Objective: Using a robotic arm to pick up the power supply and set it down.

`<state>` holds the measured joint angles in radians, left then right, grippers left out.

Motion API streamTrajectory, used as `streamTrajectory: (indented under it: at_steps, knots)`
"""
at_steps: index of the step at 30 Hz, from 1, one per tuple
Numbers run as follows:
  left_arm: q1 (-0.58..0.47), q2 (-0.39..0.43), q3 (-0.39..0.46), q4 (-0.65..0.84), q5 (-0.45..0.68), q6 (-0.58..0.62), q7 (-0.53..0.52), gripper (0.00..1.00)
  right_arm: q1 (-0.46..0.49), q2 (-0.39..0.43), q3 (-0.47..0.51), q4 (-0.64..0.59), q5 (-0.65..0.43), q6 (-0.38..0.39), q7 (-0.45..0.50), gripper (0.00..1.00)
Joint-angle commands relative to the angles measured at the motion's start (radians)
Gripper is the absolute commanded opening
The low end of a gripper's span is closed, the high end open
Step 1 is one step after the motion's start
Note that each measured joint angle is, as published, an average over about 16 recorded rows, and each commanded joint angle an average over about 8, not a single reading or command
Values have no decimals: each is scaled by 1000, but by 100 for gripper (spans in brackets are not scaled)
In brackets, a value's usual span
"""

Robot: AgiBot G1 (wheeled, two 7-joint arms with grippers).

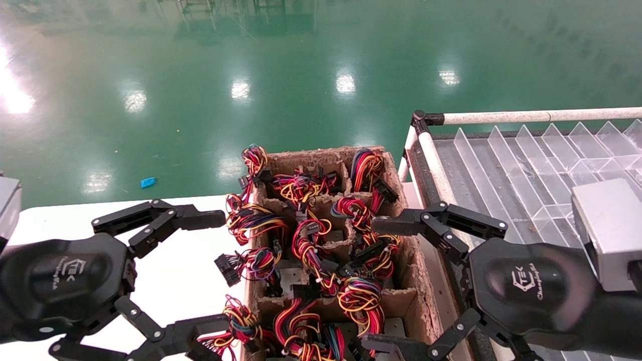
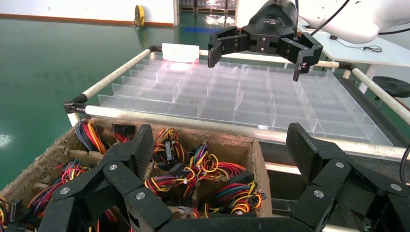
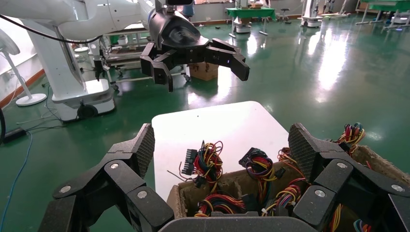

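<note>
Several power supplies sit in the compartments of a brown pulp crate, mostly buried under red, yellow and black wire bundles; a bit of grey metal shows between them. My left gripper hangs open beside the crate's left wall, over the white table. Above the crate's right edge my right gripper is open too. Neither holds anything. The left wrist view looks past the left gripper into the crate. The right wrist view shows the right gripper above wire bundles.
A clear plastic divider tray on a white pipe frame stands right of the crate. The white table lies to its left. Green floor stretches beyond, with a blue scrap on it.
</note>
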<state>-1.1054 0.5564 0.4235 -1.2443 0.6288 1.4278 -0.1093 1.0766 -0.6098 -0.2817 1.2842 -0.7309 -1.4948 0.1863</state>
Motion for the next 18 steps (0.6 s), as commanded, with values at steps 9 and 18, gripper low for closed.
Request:
streamTrajectory:
  at_steps: [9, 18]
  knots:
    - [0, 0, 0, 0, 0, 0, 0, 0, 0, 0, 0, 0, 0, 0, 0, 100]
    - [0, 0, 0, 0, 0, 0, 0, 0, 1, 4, 7, 1, -2, 13, -6, 100]
